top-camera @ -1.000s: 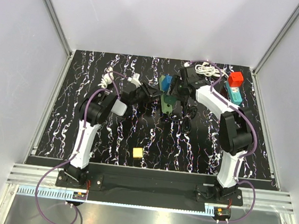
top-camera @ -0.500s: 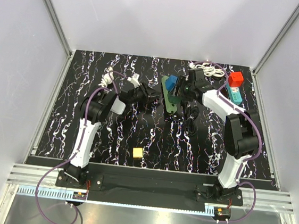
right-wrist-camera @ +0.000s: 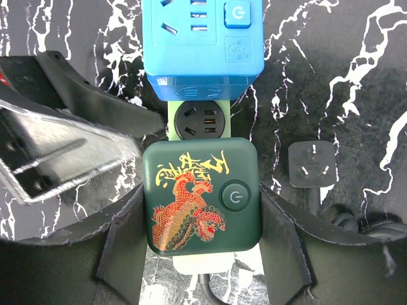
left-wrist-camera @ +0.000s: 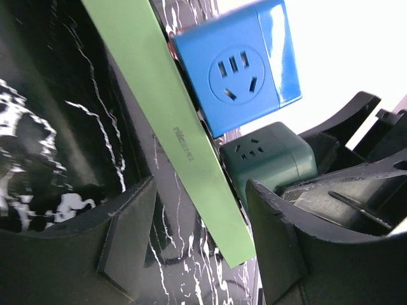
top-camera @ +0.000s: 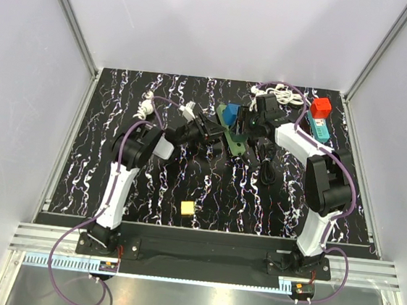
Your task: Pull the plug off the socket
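My right gripper (right-wrist-camera: pixel 200 200) clamps wide on the green cube (right-wrist-camera: pixel 191 171), arm stretched forward. The plug (right-wrist-camera: pixel 311 164) lies unplugged just right of it. My left gripper (left-wrist-camera: pixel 200 210) stands open astride the strip (left-wrist-camera: pixel 184 140).

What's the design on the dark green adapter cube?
The dark green adapter carries a red-and-gold dragon print; clearest in the right wrist view.

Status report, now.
Left gripper open, straddling edge of green strip. Right gripper shut on dark green adapter. Black plug out, loose on table beside strip. Nothing blocking.
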You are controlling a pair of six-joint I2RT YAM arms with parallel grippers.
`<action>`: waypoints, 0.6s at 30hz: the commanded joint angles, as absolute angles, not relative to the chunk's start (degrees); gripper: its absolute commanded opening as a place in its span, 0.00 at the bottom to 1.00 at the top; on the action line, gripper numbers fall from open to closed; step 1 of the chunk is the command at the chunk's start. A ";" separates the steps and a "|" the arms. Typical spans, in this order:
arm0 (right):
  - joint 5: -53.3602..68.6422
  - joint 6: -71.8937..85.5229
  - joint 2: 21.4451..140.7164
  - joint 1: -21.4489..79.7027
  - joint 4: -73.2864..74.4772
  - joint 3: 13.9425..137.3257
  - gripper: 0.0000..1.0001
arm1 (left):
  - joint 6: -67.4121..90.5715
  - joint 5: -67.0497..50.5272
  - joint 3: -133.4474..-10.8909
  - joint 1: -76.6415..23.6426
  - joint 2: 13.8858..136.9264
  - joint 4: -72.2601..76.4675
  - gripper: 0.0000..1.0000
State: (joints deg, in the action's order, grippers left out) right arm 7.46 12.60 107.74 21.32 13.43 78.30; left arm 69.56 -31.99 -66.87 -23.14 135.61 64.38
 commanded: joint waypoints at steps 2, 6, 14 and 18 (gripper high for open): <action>11.60 12.57 104.94 21.53 6.51 80.33 0.00 | 69.26 -33.22 -69.78 -24.08 136.84 65.93 0.63; 12.04 13.18 104.42 22.15 5.98 79.98 0.00 | 69.87 -31.82 -71.62 -24.26 137.81 64.08 0.63; 12.39 13.62 103.45 23.38 4.75 77.96 0.00 | 69.96 -29.53 -74.18 -24.87 138.16 59.06 0.58; 11.95 14.68 103.18 23.90 2.47 76.64 0.00 | 68.65 -30.15 -75.67 -25.05 138.25 55.12 0.57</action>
